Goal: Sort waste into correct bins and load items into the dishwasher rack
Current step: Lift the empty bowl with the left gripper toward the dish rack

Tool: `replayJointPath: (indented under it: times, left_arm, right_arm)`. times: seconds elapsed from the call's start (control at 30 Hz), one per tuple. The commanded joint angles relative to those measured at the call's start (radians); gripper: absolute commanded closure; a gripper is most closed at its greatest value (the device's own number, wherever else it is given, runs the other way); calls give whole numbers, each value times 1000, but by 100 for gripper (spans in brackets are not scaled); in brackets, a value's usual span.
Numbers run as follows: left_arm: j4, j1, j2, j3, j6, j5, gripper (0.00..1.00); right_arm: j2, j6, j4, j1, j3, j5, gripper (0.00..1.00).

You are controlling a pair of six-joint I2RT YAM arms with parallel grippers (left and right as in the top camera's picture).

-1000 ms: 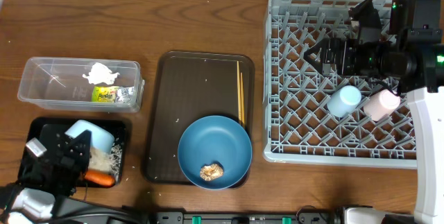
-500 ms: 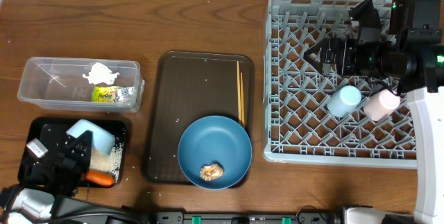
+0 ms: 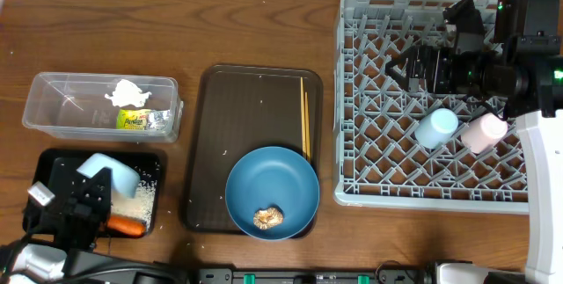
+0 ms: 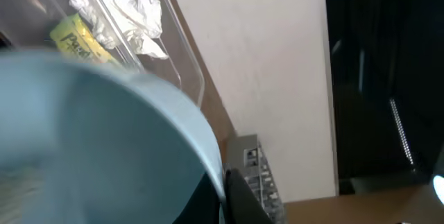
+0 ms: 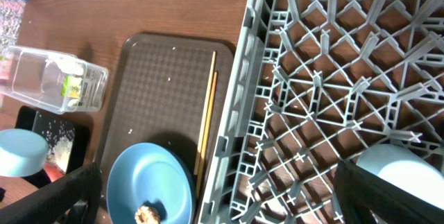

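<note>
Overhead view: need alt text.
The left gripper holds a small white-blue bowl tilted over a shallow black rectangular tray of white rice and an orange carrot. The right gripper hangs open above a grey plastic rack holding a light blue cup and pale pink cup.

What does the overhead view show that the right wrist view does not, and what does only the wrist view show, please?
Only the overhead view shows the pale pink cup lying in the dishwasher rack, and the left gripper holding the bowl tilted over the black tray. Only the right wrist view makes plain that the right gripper is wide open and empty. Both show the rack, the chopsticks, the blue plate with the brown lump, the clear tub with the green-yellow packet, and the light blue cup.
</note>
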Motion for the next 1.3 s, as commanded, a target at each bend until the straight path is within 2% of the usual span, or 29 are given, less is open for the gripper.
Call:
replayJointPath:
  times: [0.0,0.03,0.07,0.1,0.13,0.17,0.2,0.27,0.33,0.37,0.5,0.63,0.73,0.83,0.93,1.03,1.1,1.17,1.2,1.27]
  left_arm:
    - [19,7,-5,2,-33,4,94]
    - [-10,6,-5,2,-107,38,94]
    - [-28,1,-7,1,-97,53,94]
    - [-5,-2,-10,1,-37,42,94]
    - [10,-1,-11,2,-46,12,94]
    - [-12,-1,-11,2,-112,19,94]
    - [-55,-6,-12,1,-127,21,94]
    - [-50,-12,-18,0,-8,-35,94]
    - [-64,-6,-17,0,-83,-61,94]
    - [-86,-9,-19,0,-78,-62,94]
    - [-171,-34,-31,2,29,-60,94]
    - [-304,-100,-87,61,121,-62,94]
    - [-320,-180,-137,139,106,-52,94]
    - [-298,-304,-164,225,101,40,94]
    - [-167,-464,-164,299,26,52,94]
    - [85,-656,-153,335,-206,51,94]
    - [382,-829,-144,336,-420,51,94]
    - [617,-954,-126,336,-583,18,94]
    - [785,-1045,-108,336,-721,-50,94]
    - [1026,-1174,-69,336,-876,-140,94]
  right_arm:
    - [1,16,6,8,2,-4,1]
    - [1,16,9,8,2,-4,1]
    - [1,16,8,8,2,-4,1]
    - [1,16,8,8,2,-4,1]
    - [1,16,10,8,2,-4,1]
    - [1,16,14,8,2,-4,1]
    - [1,16,16,8,2,-4,1]
    - [1,16,15,8,2,-4,1]
    - [1,17,19,8,2,-4,1]
    - [1,17,19,8,2,-4,1]
    - [1,17,19,8,2,-5,1]
    - [1,16,19,8,2,-4,1]
    - [1,16,23,8,2,-4,1]
    - [1,22,31,8,2,-5,1]
    - [1,83,40,8,2,-5,1]
    - [1,123,56,8,2,-5,1]
    - [1,128,69,6,2,-4,1]
    - [1,129,82,-2,2,-3,1]
    - [1,129,90,-9,2,-3,1]
    - [1,150,98,-24,2,1,1]
